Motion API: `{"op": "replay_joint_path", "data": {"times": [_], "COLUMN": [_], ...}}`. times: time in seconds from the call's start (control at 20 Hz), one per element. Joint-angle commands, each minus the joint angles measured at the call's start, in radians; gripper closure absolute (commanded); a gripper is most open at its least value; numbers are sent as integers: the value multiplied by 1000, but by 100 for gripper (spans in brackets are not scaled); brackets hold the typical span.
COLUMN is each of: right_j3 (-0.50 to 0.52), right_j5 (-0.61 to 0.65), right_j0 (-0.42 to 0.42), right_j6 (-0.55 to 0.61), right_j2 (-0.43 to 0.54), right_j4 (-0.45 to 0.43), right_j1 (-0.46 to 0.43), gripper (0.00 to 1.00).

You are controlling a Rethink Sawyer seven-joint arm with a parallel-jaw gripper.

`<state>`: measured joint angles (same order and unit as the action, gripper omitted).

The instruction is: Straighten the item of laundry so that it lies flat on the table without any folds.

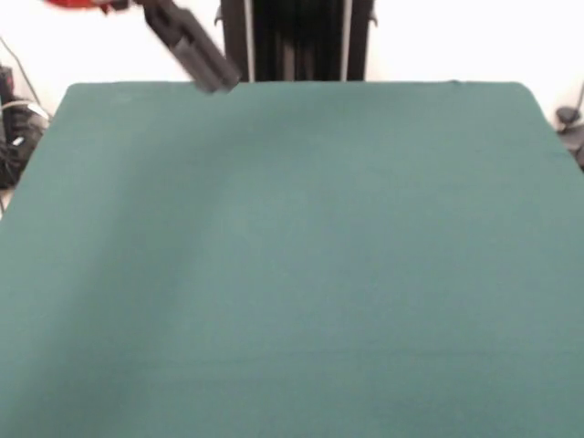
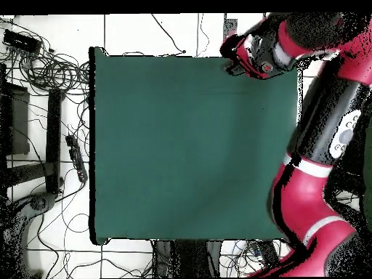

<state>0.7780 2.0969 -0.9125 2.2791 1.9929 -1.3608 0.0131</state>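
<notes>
no towel shows in either view; only the bare green surface (image 1: 292,274) is seen, so i cannot say where the laundry is. the claw (image 1: 214,80) hangs over one corner of the surface, holding nothing visible; how far it is open i cannot tell. terry cloth would likely be light and soft, best pinched at a hemmed corner.

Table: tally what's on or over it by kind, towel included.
Towels: 0, none shows in either view
Tables: 1, the green table
Robot arms: 1, red and black arm, its gripper at the table's edge
Total: 2
</notes>
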Motion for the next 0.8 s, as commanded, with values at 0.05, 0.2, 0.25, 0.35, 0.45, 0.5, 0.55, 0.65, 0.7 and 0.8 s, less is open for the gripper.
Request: {"op": "replay_joint_path", "data": {"times": [0.05, 0.2, 0.25, 0.35, 0.45, 0.5, 0.55, 0.65, 0.7, 0.8], "right_j3": [345, 452, 457, 477, 480, 477, 467, 436, 422, 414], "right_j5": [-77, -239, -257, -362, -441, -475, -497, -528, -549, -586], "right_j0": [-69, -120, -117, -139, -157, -160, -159, -155, -159, -174], "right_j6": [-182, -115, -172, -147, -135, -144, -138, -164, -190, -249], "right_j2": [-376, -402, -424, -421, -424, -435, -441, -452, -459, -468], "right_j4": [111, 142, 137, 158, 190, 204, 225, 279, 308, 369], "right_j1": [-49, -58, -39, -51, -74, -77, -77, -86, -100, -125], "gripper": [100, 100, 100, 100, 100, 100, 100, 100, 100, 100]}}
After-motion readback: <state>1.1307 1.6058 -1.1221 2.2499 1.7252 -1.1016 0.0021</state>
